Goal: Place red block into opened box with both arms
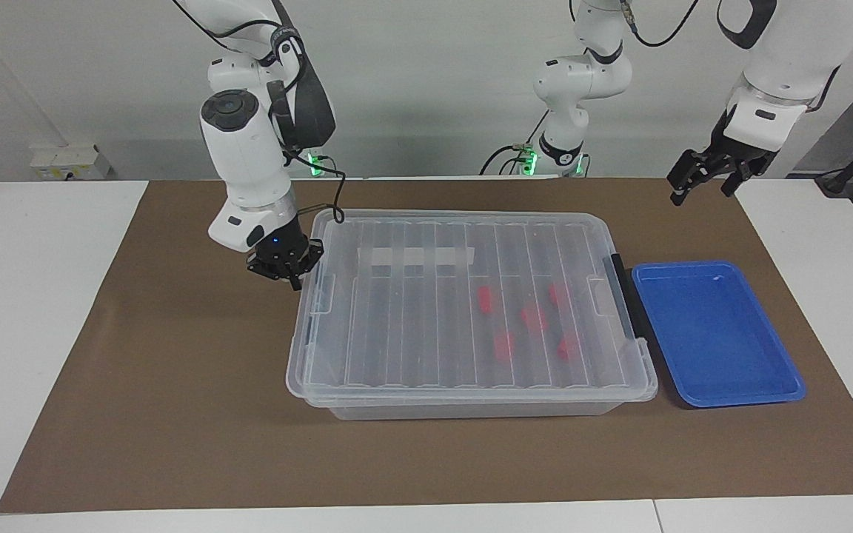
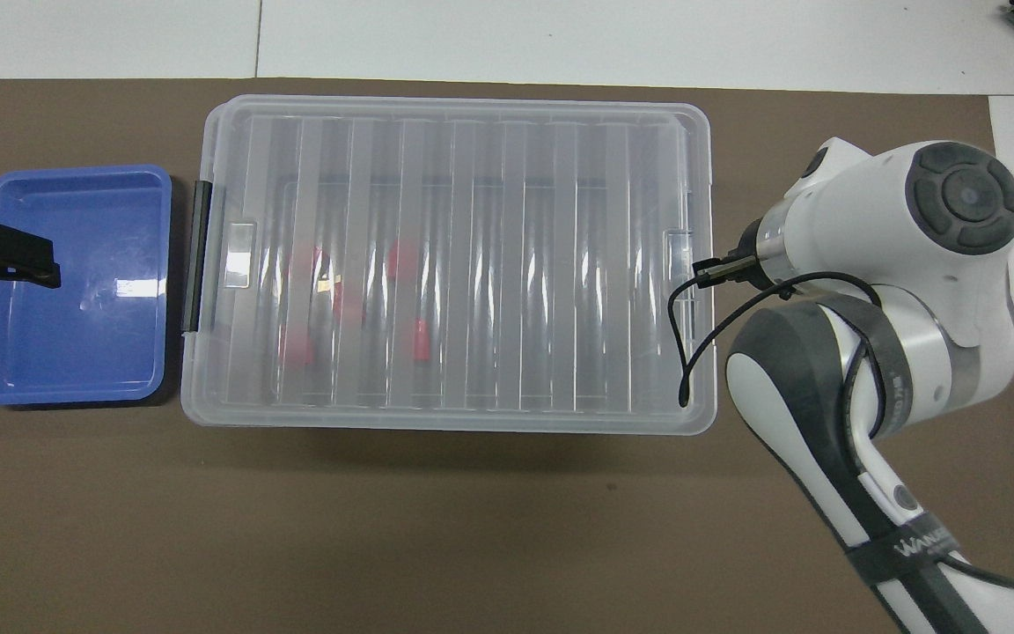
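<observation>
**Lid covers the box, red blocks inside**

Facing view: the right end effector (image 1: 287, 268), fingertips together, sits at the end of the box (image 1: 471, 311) toward the right arm, touching its ribbed lid (image 1: 426, 326). Red blocks (image 1: 504, 346) lie inside the box. The left end effector (image 1: 704, 178), open and empty, hangs above the brown mat.

Overhead view: the left end effector (image 2: 1, 260) is over the blue tray (image 2: 67, 370); the right end effector (image 2: 711, 269) meets the lid's edge.

Plain white wall (image 1: 426, 89), white table (image 1: 34, 311) under brown mat (image 1: 175, 414).
</observation>
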`<action>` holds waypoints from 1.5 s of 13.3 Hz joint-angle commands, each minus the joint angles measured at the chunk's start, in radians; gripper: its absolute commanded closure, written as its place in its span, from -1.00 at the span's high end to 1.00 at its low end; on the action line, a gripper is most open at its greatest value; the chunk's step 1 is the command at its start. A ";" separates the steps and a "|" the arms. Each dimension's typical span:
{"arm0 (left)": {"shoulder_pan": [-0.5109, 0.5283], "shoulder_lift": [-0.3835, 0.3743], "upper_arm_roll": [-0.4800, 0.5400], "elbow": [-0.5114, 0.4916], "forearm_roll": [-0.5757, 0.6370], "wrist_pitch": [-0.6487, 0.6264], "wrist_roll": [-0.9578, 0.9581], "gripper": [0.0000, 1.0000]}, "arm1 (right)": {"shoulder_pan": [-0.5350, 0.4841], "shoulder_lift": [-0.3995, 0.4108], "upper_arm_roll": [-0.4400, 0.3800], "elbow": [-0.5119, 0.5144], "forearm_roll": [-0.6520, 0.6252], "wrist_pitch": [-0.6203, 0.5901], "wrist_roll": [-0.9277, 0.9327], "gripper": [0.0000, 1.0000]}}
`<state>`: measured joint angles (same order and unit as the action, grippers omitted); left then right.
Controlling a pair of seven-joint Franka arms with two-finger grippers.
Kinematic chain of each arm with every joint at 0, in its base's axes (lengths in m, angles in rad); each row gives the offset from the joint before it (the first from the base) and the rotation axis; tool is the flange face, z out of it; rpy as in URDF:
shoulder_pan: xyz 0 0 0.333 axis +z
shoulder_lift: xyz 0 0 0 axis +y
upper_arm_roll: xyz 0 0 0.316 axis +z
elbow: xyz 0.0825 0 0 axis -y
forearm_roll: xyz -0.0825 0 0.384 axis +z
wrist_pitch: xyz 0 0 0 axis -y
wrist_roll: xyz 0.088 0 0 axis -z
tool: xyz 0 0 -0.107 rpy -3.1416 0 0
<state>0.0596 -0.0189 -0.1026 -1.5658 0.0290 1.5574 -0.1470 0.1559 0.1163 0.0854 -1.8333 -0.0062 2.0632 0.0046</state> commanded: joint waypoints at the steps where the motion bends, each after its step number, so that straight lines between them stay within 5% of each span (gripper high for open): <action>1: 0.000 -0.026 0.006 -0.026 -0.015 -0.007 0.007 1.00 | 0.001 -0.012 0.000 -0.012 0.022 -0.003 -0.018 -1.00; 20: 0.014 -0.024 0.006 -0.026 -0.006 0.013 0.007 1.00 | 0.005 -0.012 0.008 -0.009 0.023 -0.002 -0.020 -1.00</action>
<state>0.0703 -0.0190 -0.0993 -1.5658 0.0290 1.5628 -0.1470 0.1639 0.1163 0.0877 -1.8333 -0.0060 2.0632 0.0046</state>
